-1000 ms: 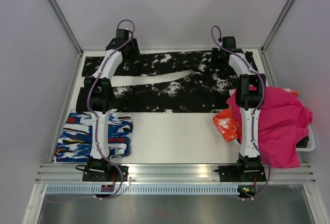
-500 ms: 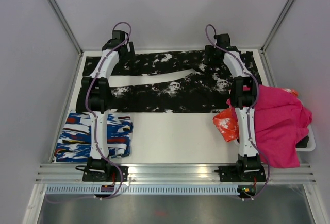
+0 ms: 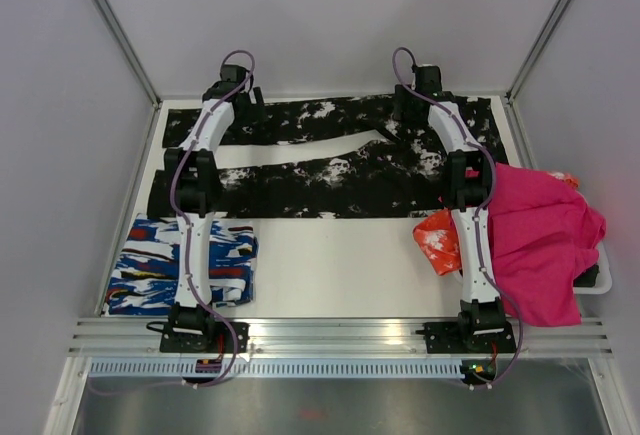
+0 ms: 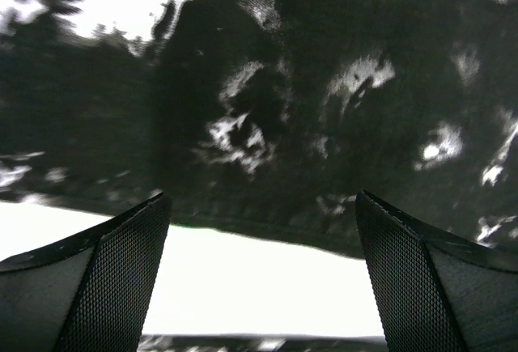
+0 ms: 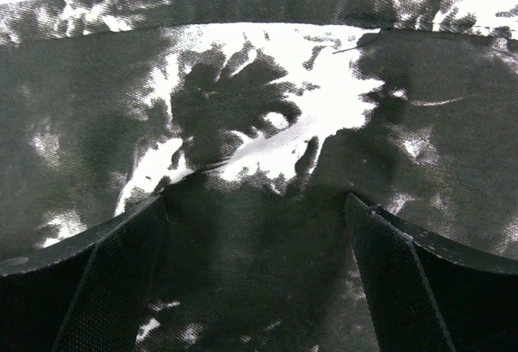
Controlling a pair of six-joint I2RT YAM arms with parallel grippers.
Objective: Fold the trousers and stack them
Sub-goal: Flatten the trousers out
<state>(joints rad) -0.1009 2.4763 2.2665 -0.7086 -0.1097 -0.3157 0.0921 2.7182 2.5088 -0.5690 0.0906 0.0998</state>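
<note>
The trousers (image 3: 330, 170), black with white splatter, lie spread flat across the back of the table, legs pointing left with a white gap between them. My left gripper (image 3: 236, 93) hovers over the far leg near its left end. In the left wrist view it (image 4: 261, 198) is open, with nothing between the fingers, above the trousers (image 4: 324, 109) and the bare table. My right gripper (image 3: 412, 100) hovers over the far right part by the waist. In the right wrist view it (image 5: 256, 198) is open just above the trousers (image 5: 243, 85).
A folded blue-white-red garment (image 3: 180, 265) lies at the near left beside the left arm. A magenta cloth (image 3: 545, 235) and an orange-white piece (image 3: 438, 240) are heaped at the right beside the right arm. Frame posts and white walls close in the back and sides.
Both grippers have opened wider. The right gripper has shifted a little to the left; the left has lifted slightly. The trousers lie as before.
</note>
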